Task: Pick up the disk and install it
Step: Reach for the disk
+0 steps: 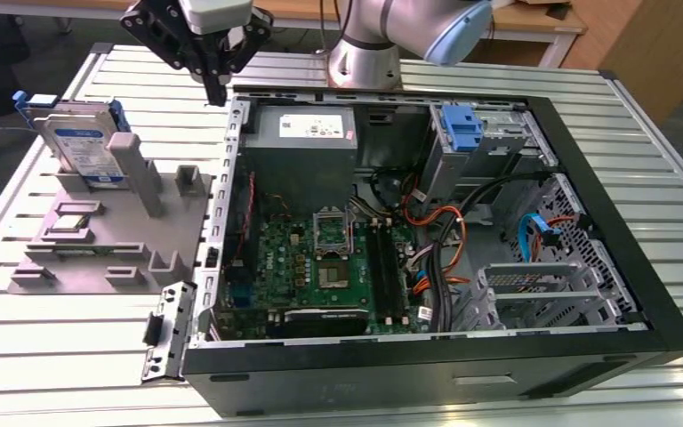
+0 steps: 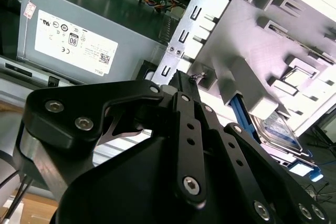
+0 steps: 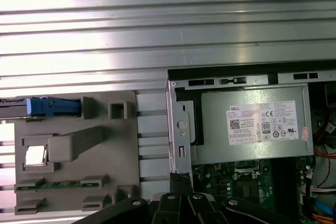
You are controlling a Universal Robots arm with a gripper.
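Observation:
The disk (image 1: 84, 144), silver with a blue-and-white label and blue rails, stands on edge in a slot of the grey fixture (image 1: 99, 240) at the exterior view's left. It appears edge-on as a blue rail (image 3: 50, 107) in the first wrist view, and as a labelled face (image 2: 278, 129) in the second wrist view. My gripper (image 1: 217, 89) hangs above the case's far-left corner, to the right of the disk and apart from it. Its black fingers (image 2: 184, 85) are shut together with nothing between them. In the first wrist view the gripper (image 3: 181, 181) sits over the case's metal edge.
The open computer case (image 1: 626, 222) fills the middle and right of the slatted metal table (image 1: 68, 374). Inside are the grey power supply (image 1: 303, 133), the motherboard (image 1: 317, 258), cables and a blue bracket (image 1: 462, 124) in the drive bay. The arm's base (image 1: 365, 53) stands behind the case.

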